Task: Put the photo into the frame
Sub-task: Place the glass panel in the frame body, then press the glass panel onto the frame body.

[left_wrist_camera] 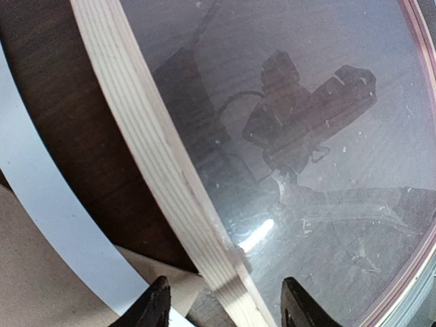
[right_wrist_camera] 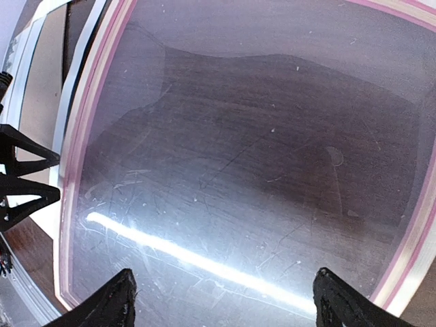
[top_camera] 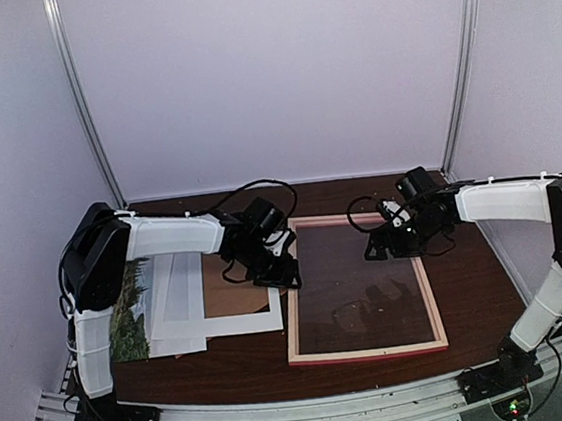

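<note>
The frame (top_camera: 297, 314) lies back-up right of centre, pale wood rails around a glass pane. The photo (top_camera: 132, 319) lies at the far left, picture side up, partly under my left arm. My left gripper (top_camera: 286, 274) is open and empty, low over the frame's left rail; in the left wrist view the gripper (left_wrist_camera: 228, 310) straddles that rail (left_wrist_camera: 153, 150). My right gripper (top_camera: 378, 251) is open and empty above the far part of the glass; in the right wrist view the gripper (right_wrist_camera: 225, 303) shows only glass (right_wrist_camera: 259, 157) between the fingertips.
A white mat (top_camera: 235, 325) and white sheet (top_camera: 177, 290) lie left of the frame, over a brown backing board (top_camera: 231, 288). The mat (left_wrist_camera: 48, 218) and board (left_wrist_camera: 27, 286) show beside the rail. Enclosure walls stand close on three sides.
</note>
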`<state>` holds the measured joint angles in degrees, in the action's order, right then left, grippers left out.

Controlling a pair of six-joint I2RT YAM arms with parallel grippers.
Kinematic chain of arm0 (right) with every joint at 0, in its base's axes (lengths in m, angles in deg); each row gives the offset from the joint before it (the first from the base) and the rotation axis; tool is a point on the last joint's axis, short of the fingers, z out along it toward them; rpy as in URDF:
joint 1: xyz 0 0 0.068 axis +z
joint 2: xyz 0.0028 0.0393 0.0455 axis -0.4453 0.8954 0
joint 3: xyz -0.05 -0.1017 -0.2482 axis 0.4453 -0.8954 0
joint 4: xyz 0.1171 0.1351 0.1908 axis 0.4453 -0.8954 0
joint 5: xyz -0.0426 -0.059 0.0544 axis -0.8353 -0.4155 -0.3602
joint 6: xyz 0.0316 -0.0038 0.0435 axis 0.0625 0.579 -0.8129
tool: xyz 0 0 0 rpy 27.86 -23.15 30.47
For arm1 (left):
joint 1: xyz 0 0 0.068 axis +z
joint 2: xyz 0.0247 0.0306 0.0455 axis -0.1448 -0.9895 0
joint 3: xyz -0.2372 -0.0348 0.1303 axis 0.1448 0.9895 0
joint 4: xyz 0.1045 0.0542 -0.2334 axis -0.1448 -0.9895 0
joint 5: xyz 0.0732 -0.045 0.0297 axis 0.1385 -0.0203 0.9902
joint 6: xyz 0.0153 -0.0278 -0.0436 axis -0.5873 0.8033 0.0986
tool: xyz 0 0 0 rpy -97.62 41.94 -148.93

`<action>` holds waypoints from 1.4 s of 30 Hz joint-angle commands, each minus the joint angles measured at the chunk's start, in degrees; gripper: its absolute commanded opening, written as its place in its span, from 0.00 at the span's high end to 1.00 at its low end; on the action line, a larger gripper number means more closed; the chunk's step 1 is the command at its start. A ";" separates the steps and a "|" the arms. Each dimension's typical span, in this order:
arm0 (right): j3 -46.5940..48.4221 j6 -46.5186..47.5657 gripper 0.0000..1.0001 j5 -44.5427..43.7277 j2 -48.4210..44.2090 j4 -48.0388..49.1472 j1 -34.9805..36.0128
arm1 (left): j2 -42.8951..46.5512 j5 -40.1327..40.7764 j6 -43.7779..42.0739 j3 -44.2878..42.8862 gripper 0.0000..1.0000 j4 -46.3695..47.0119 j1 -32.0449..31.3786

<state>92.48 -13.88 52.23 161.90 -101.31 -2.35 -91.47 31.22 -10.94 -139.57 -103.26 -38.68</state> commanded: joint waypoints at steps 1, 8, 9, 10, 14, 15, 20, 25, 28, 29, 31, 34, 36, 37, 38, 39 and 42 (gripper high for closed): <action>-0.13 0.73 0.11 -3.34 -3.34 -2.43 -0.25 | 2.33 2.68 -1.67 0.89 0.45 -0.34 -1.60; -2.96 0.73 0.11 -4.78 -6.68 -3.32 -1.10 | 1.78 7.30 -2.80 1.07 0.50 -1.91 -3.72; -3.30 0.74 0.11 -4.96 -6.95 -3.40 -1.22 | 1.69 7.83 -2.95 1.21 0.51 -1.97 -3.97; -3.59 0.73 0.11 -4.99 -7.11 -3.48 -1.32 | 1.60 8.19 -3.00 1.35 0.51 -2.07 -4.16; -4.41 0.82 0.11 -5.10 -7.88 -3.57 -1.66 | 1.50 10.09 -3.24 1.88 0.53 -2.33 -5.03; -4.53 0.82 0.11 -5.16 -7.97 -3.64 -1.76 | 1.49 10.47 -3.28 1.93 0.53 -2.28 -5.23; -4.98 0.82 0.11 -5.52 -8.59 -3.94 -2.29 | 1.15 11.95 -3.27 2.03 0.53 -2.69 -6.09; -5.24 0.82 0.11 -6.26 -9.45 -4.51 -2.69 | 1.15 14.66 -3.36 2.02 0.53 -3.48 -6.73; -5.50 0.73 0.11 -6.54 -9.97 -4.70 -2.92 | 1.15 16.29 -3.45 2.28 0.53 -3.73 -7.32; -5.52 0.73 0.11 -6.63 -10.10 -4.76 -2.99 | 1.15 16.67 -3.52 2.29 0.53 -3.83 -7.50; -5.53 0.73 0.11 -6.68 -10.18 -4.91 -3.04 | 1.06 17.52 -3.69 2.30 0.53 -4.17 -7.87; -5.44 0.81 0.11 -6.83 -10.20 -5.11 -3.34 | 0.98 18.60 -3.85 2.42 0.52 -4.72 -8.21; -5.45 0.83 0.11 -6.78 -10.20 -5.02 -3.49 | 0.97 18.90 -3.80 2.77 0.52 -4.74 -8.35; -5.51 0.88 0.11 -6.85 -10.16 -5.03 -3.50 | 0.97 19.11 -3.78 2.94 0.52 -4.74 -8.31; -5.59 0.82 0.10 -6.80 -10.19 -4.93 -3.57 | 0.97 19.36 -3.80 3.06 0.52 -4.74 -8.35; -5.78 0.82 0.10 -6.79 -10.12 -4.84 -3.61 | 0.97 19.75 -3.80 3.16 0.52 -4.80 -8.45; -6.24 0.82 0.11 -6.79 -10.25 -4.58 -3.73 | 0.97 20.89 -3.89 3.56 0.52 -5.36 -8.92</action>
<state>87.45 -13.67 47.05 152.94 -105.94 -5.67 -91.23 49.05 -13.93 -137.74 -105.12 -47.13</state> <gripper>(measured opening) 0.895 0.481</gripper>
